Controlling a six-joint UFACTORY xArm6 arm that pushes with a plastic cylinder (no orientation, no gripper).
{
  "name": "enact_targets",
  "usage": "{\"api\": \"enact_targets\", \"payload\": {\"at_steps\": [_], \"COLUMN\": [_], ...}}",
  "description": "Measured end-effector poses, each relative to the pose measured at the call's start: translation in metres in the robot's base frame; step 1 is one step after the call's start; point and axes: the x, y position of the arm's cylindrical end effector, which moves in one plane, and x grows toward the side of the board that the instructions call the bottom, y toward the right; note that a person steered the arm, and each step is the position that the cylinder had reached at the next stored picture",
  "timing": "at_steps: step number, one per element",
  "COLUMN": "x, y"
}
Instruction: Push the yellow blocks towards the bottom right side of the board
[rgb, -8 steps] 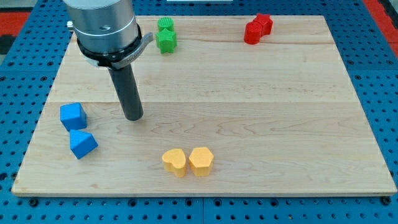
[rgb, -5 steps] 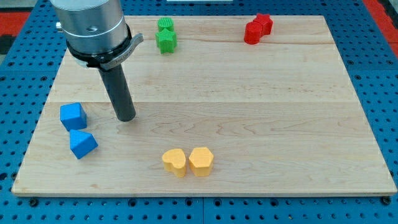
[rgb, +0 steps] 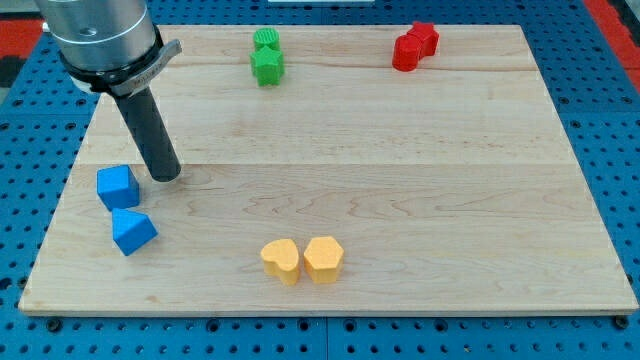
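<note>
Two yellow blocks lie side by side near the board's bottom middle: a heart-shaped one (rgb: 281, 260) on the left and a hexagonal one (rgb: 324, 258) touching it on the right. My tip (rgb: 166, 176) rests on the board at the left, well up and to the left of the yellow blocks. It stands just right of the blue cube (rgb: 117, 186), with a small gap between them.
A blue wedge-like block (rgb: 132, 231) lies below the blue cube. Two green blocks (rgb: 267, 55) sit at the top middle. Two red blocks (rgb: 414, 45) sit at the top right. The wooden board (rgb: 450, 200) lies on a blue pegboard.
My tip has moved left and slightly up, away from the yellow blocks and close to the blue cube. No block has moved.
</note>
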Motion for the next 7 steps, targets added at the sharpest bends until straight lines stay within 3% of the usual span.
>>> {"api": "enact_targets", "payload": {"at_steps": [4, 6, 7], "x": [0.039, 0.108, 0.111], "y": [0.001, 0.06, 0.072]}}
